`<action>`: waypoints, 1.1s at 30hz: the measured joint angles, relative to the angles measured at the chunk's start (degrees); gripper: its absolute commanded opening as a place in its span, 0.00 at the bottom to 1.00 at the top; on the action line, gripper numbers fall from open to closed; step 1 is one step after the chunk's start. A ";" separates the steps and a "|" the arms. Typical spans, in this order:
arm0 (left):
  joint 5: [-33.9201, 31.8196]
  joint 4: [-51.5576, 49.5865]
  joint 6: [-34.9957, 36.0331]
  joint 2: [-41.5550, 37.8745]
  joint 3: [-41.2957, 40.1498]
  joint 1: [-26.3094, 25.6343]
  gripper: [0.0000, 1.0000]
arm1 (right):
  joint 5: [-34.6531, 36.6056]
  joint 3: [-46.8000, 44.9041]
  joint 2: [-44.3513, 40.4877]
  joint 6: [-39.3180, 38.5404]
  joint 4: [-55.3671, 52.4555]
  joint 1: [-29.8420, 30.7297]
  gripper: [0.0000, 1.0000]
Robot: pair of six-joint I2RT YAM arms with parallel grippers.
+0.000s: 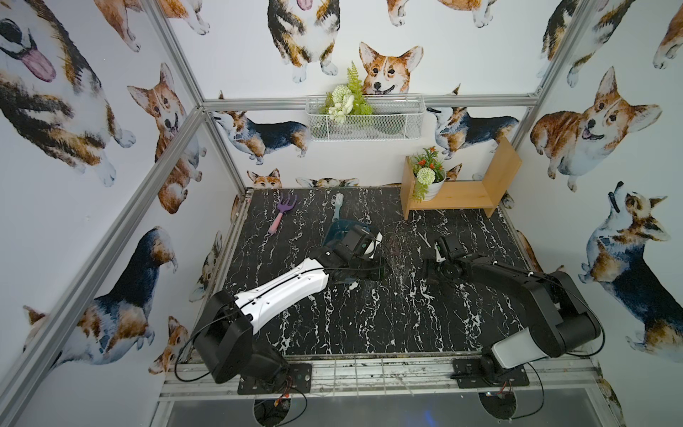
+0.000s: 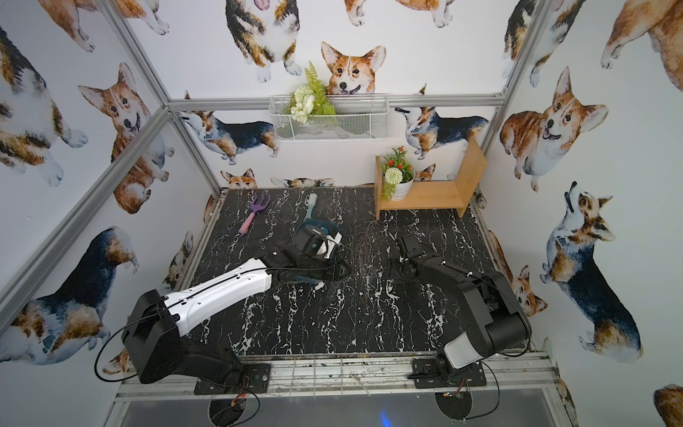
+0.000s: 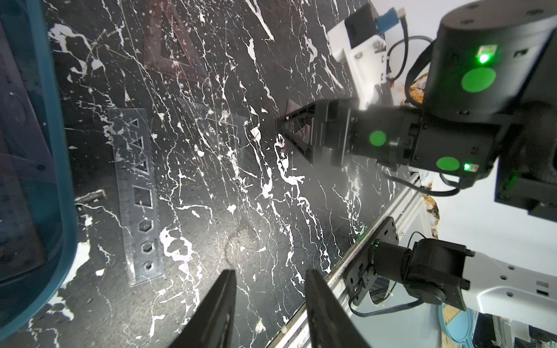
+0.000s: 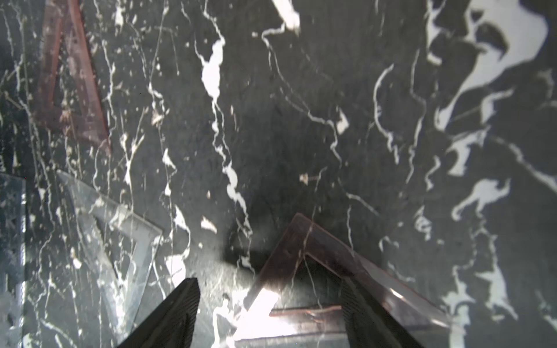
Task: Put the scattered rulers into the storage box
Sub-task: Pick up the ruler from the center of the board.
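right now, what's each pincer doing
Left pincer: open, empty.
Right pincer: open over the reddish triangular ruler, not gripping it.

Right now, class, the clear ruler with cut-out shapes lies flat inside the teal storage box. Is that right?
Not inside. The clear ruler with cut-out shapes lies flat on the black marble table, outside the teal storage box and alongside its wall. The left wrist view shows it.

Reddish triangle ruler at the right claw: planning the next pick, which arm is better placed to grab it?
Right: the right claw hangs open over the reddish triangle ruler; the left claw hangs open by the storage box, farther away.
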 measured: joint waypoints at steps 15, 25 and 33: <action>-0.13 0.17 0.00 0.61 -0.02 0.00 0.44 | 0.90 3.80 4.79 -1.07 1.53 5.03 0.79; -0.17 0.44 0.00 -0.61 -0.85 -0.02 0.44 | 1.90 -3.82 -1.03 1.51 7.13 6.51 0.78; -0.15 1.27 -0.02 -1.11 -1.27 -0.02 0.44 | 2.16 -7.15 -5.88 4.13 3.78 8.94 0.79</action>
